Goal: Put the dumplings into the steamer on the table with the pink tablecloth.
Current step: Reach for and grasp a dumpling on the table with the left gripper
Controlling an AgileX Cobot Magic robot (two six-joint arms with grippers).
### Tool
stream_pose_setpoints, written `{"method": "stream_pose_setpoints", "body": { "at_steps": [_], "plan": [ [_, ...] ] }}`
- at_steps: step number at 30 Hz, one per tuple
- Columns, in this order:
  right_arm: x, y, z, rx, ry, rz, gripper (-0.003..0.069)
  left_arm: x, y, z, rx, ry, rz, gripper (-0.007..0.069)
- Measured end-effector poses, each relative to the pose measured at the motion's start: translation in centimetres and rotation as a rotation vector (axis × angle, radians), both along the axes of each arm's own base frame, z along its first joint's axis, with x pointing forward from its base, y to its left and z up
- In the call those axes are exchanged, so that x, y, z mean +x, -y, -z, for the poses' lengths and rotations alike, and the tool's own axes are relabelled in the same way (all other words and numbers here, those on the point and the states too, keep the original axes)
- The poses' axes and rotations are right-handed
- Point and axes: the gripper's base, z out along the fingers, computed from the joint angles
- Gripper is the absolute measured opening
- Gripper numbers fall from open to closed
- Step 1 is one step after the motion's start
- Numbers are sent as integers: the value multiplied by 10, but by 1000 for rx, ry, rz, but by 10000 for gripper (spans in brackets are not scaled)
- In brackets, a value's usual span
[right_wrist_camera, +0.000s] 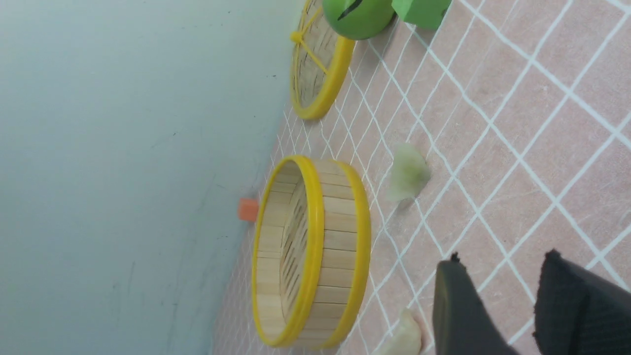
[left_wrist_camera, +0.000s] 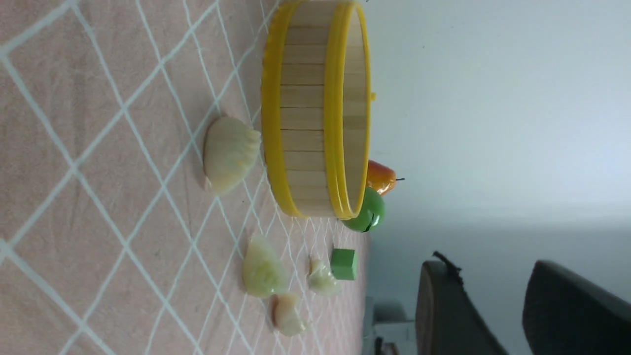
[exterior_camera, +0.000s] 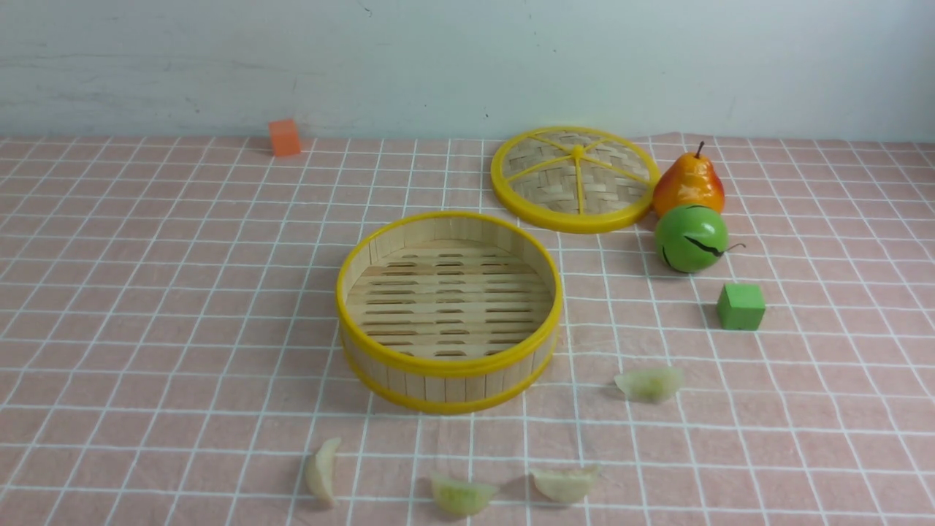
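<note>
- Four dumplings (exterior_camera: pixel 462 495) lie on the pink tablecloth (exterior_camera: pixel 146 307), every one of them outside the steamer (exterior_camera: pixel 445 383).
- Three sit in a loose row in front of the basket, nearest to me. The left dumpling (exterior_camera: pixel 322 471) is turned end-on, and the other two lie just beside each other, the right dumpling (exterior_camera: pixel 564 483) a little further back.
- The fourth dumpling (exterior_camera: pixel 649 383) lies alone off the steamer's front right, between the basket and the green cube (exterior_camera: pixel 741 306).
- The steamer stands upright around the middle of the table (exterior_camera: pixel 109 219), open at the top. Its slatted floor is in plain sight and there is a yellow rim above and below.
- The woven lid (exterior_camera: pixel 575 179) lies flat behind it to the right, apart from the basket.
- A pear (exterior_camera: pixel 689 183) stands just beside the lid's right edge. A round green fruit (exterior_camera: pixel 691 238) sits close in front of the pear, and the green cube is a bit nearer again.
- An orange cube (exterior_camera: pixel 284 137) sits far back on the left, by the wall (exterior_camera: pixel 467 58).
- The left gripper (left_wrist_camera: pixel 493 276) shows only in its own wrist view. Its dark fingers (left_wrist_camera: pixel 443 305) are spread with nothing between them, well apart from the dumplings.
- The right gripper (right_wrist_camera: pixel 503 266) is likewise spread, with bare cloth showing in the gap. One dumpling lies near its finger (right_wrist_camera: pixel 456 301), not touching it as far as I can tell.
</note>
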Motion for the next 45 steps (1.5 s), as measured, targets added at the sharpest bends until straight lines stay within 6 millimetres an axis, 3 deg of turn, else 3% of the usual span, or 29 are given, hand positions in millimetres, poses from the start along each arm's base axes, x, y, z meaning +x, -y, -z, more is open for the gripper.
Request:
{"method": "stream_pose_setpoints", "body": {
  "at_steps": [3, 4, 6, 9, 10, 12, 13, 16, 18, 19, 23, 27, 32, 33, 34, 38, 40, 41, 43, 45],
  "plan": [
    [-1, -2, 1, -91, 9, -43, 239, -6, 3, -25, 156, 91, 65, 229],
    [-1, -3, 0, -144, 22, -70, 239, -11, 4, -43, 252, 147, 95, 204],
    [-2, -4, -3, -203, 40, -95, 237, -13, 5, -55, 324, 160, 121, 176],
    [-3, -6, -38, -426, 135, -164, 154, -2, 6, -94, 629, 33, 234, 22],
    [-3, -6, -40, -438, 137, -167, 137, 1, 7, -94, 654, 3, 254, 0],
    [7, -7, -67, -590, 118, -239, 18, 20, 4, -120, 886, -89, 334, -13],
    [12, -7, -78, -656, 101, -276, -6, 31, 4, -126, 960, -128, 375, -14],
    [31, -7, -104, -837, 44, -412, -19, 60, 3, -144, 1165, -228, 502, -14],
    [39, -8, -113, -899, 19, -483, -19, 73, 5, -145, 1222, -266, 566, -14],
    [49, -10, -123, -959, -7, -579, -19, 89, 13, -146, 1279, -295, 655, -14],
    [65, -21, -132, -998, -55, -801, -19, 121, 38, -134, 1368, -342, 826, -14],
    [78, -43, -120, -1060, -116, -1080, -18, 155, 74, -99, 1415, -475, 928, -14],
    [82, -53, -113, -1091, -129, -1165, -15, 179, 93, -72, 1406, -509, 903, 5],
    [85, -55, -111, -1098, -130, -1174, -13, 187, 99, -61, 1396, -513, 904, 57],
    [85, -55, -111, -1097, -130, -1172, -13, 187, 99, -61, 1396, -513, 904, 57],
    [89, -56, -111, -1109, -109, -1145, -13, 206, 113, -34, 1370, -512, 899, 285],
    [90, -56, -111, -1111, -108, -1142, -11, 210, 115, -27, 1362, -523, 897, 351],
    [90, -56, -111, -1114, -107, -1140, -11, 216, 119, -14, 1352, -536, 890, 427],
    [91, -56, -111, -1114, -107, -1138, -11, 223, 121, -2, 1349, -555, 873, 495],
    [91, -56, -111, -1114, -107, -1138, -10, 226, 122, 4, 1348, -568, 862, 513]
  ]
}}
